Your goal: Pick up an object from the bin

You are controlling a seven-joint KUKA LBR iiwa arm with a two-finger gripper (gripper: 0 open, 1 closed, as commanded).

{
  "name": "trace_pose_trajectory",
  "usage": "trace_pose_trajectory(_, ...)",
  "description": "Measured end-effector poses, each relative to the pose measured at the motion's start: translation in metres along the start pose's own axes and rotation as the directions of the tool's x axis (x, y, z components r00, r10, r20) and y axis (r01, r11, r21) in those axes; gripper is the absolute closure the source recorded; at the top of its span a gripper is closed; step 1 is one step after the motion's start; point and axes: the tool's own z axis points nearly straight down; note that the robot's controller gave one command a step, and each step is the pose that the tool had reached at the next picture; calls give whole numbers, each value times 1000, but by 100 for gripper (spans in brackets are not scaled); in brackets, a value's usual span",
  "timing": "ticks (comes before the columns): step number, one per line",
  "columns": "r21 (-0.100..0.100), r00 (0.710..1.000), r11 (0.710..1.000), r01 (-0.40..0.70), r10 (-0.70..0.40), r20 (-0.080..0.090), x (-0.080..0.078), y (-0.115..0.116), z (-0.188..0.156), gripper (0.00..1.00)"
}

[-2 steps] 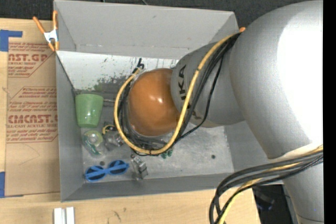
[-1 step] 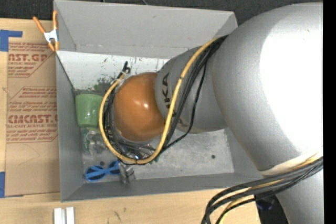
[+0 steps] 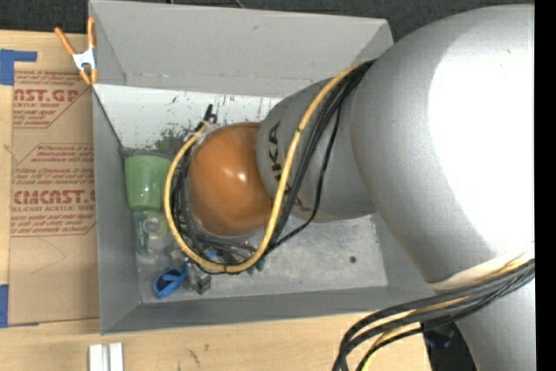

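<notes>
A pale green cup (image 3: 145, 180) lies against the bin's left wall. Just below it sits a clear, glassy piece (image 3: 151, 232). A small blue thing (image 3: 169, 281) rests in the front left corner of the bin. My gripper (image 3: 199, 277) pokes out dark from under the orange cover, low over the bin floor and right beside the blue thing. Whether it touches that thing is hidden.
The arm with its orange cover and yellow and black cables fills the middle of the bin and hides the floor beneath it. Bare grey floor shows at the front right and along the back wall.
</notes>
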Motion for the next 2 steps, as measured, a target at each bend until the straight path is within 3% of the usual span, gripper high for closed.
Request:
trace_pose_trajectory(1, 5, 1000, 1000, -2, 2, 10, -30, -24, -126, 100)
trace_pose_trajectory(2, 6, 982, 982, 188, -188, 8, -28, -50, -219, 100)
